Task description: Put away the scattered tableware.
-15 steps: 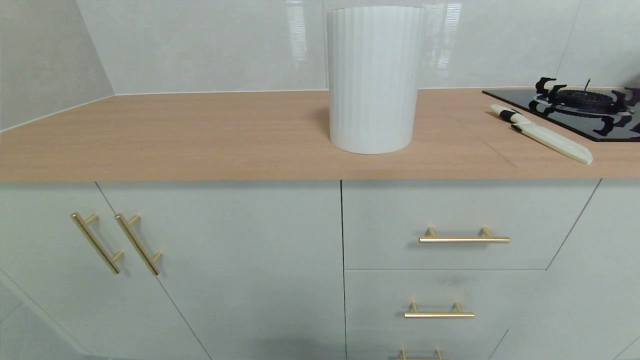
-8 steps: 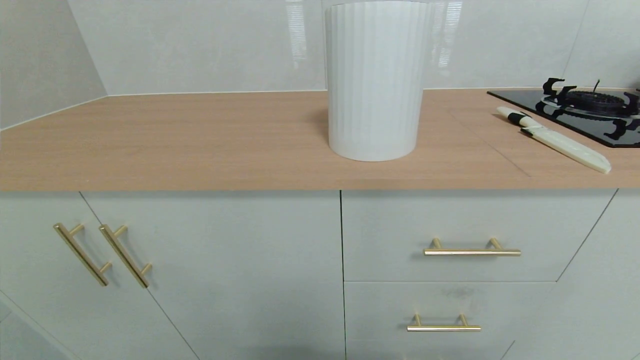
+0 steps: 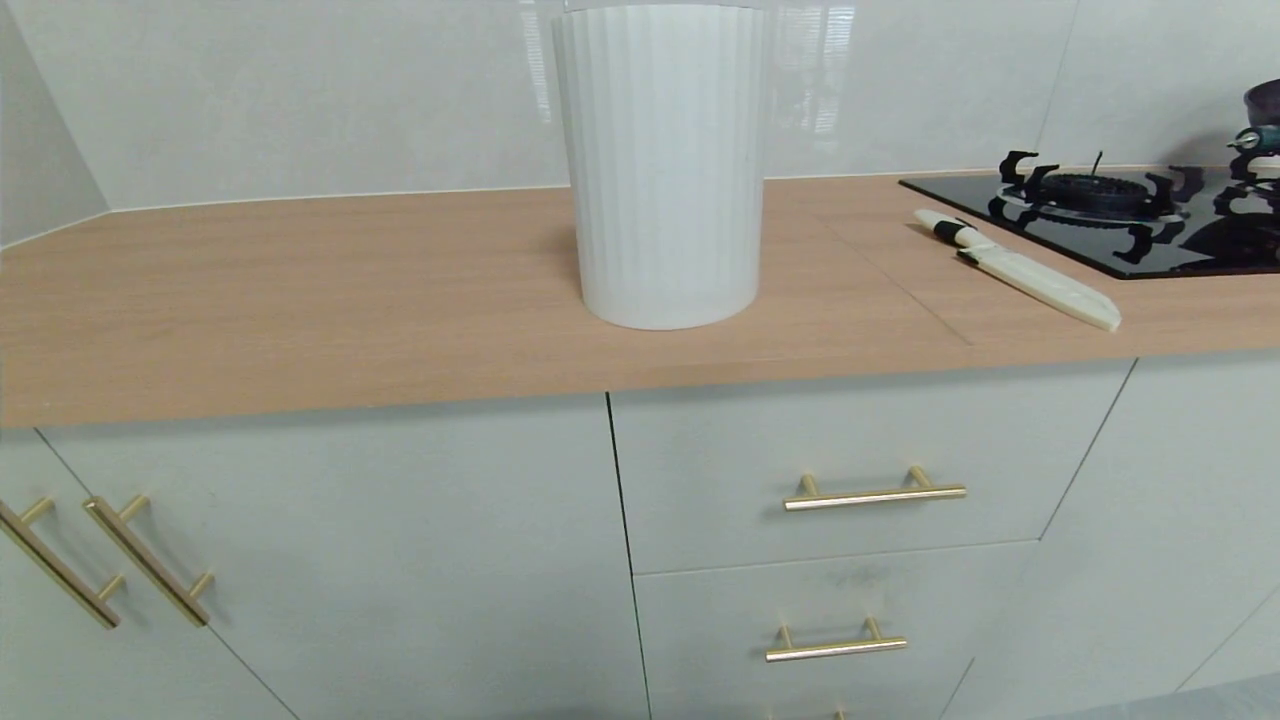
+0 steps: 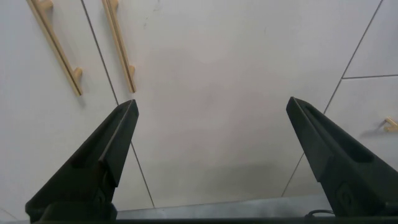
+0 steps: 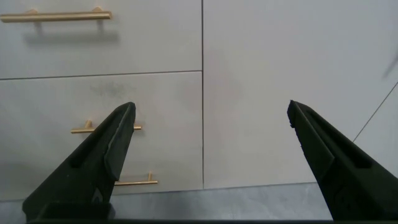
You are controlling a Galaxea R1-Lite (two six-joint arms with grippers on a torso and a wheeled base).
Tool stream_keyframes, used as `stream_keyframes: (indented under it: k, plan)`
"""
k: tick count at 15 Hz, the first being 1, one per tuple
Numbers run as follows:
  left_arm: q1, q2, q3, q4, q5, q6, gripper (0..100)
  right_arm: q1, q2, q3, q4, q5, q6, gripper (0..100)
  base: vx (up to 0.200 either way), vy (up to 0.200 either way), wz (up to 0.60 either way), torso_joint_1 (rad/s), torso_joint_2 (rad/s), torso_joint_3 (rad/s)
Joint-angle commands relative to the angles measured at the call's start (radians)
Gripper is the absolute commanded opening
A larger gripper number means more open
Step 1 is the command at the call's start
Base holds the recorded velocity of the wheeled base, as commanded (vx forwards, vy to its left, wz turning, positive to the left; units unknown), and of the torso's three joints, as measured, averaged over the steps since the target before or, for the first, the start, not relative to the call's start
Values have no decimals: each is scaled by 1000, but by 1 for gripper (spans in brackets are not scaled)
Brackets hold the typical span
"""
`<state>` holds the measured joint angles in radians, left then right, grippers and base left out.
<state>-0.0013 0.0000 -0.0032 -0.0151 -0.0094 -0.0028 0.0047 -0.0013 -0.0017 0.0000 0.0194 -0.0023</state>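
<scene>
A cream-bladed knife (image 3: 1018, 269) with a black-and-cream handle lies on the wooden countertop (image 3: 300, 290), beside the black hob (image 3: 1100, 215). A tall white ribbed container (image 3: 662, 165) stands upright near the counter's middle. My left gripper (image 4: 211, 118) is open, held low in front of the pale cabinet doors, with nothing between its fingers (image 4: 93, 168). My right gripper (image 5: 211, 121) is open too, facing the drawer fronts below the counter, and holds nothing.
Gold bar handles (image 3: 873, 493) sit on the drawers (image 3: 830, 480) at the right and on the doors (image 3: 145, 572) at the left. A black burner grate (image 3: 1090, 190) stands on the hob, and a dark pot edge (image 3: 1262, 100) shows at far right.
The whole head picture has shifted left and slightly down, so the camera has turned to the right; more of the hob shows. The knife and container have not moved on the counter.
</scene>
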Motion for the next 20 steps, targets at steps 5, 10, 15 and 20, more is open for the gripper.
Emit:
stream_keyframes:
  k: [5, 10, 15, 20]
  plan:
    - [0, 0, 0, 0, 0, 0, 100, 0, 1, 0, 0, 1, 1, 100, 0, 0, 0, 0, 0, 0]
    - [0, 0, 0, 0, 0, 0, 100, 0, 1, 0, 0, 1, 1, 100, 0, 0, 0, 0, 0, 0]
    - [0, 0, 0, 0, 0, -2, 100, 0, 1, 0, 0, 1, 1, 100, 0, 0, 0, 29, -270, -295]
    - [0, 0, 0, 0, 0, -2, 100, 0, 1, 0, 0, 1, 1, 100, 0, 0, 0, 106, -495, -338]
